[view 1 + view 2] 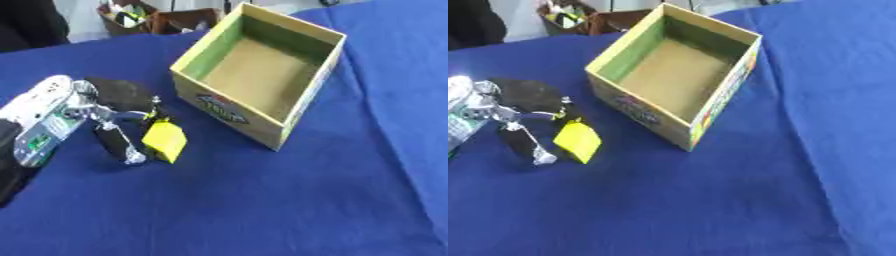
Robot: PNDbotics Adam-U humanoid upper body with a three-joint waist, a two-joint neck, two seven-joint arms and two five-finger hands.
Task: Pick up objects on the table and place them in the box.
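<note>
Left eye view. Left hand [118, 122], black with silver joints, comes in from the left edge. Its fingers curl down toward the small yellow block [164, 140], which is tilted, the blue cloth-covered counter [262, 210] behind it. One dark finger [114, 142] reaches down just left of the block, its silver tip above the cloth; another part of the hand meets the block's upper edge. Fingers apart enough to bracket the block, curled round it; whether the block is lifted or resting on the cloth, cannot tell. Open cardboard box with green inner walls and a printed front panel [229, 111] stands just right of the block, apart from it, near corner turned toward the hand. Nothing shows inside it. Right hand does not show.

Right eye view. Same arrangement, shifted left. Left hand [531, 117] partly cut by the frame edge. Yellow block [577, 141] sits between the down-reaching finger and the box [636, 111]; a strip of bare cloth separates block and box. Box close by likely keeps the carry short: up, over the near wall, down. The wall stands taller than the block, so clearance would matter. Right hand absent here too.
</note>
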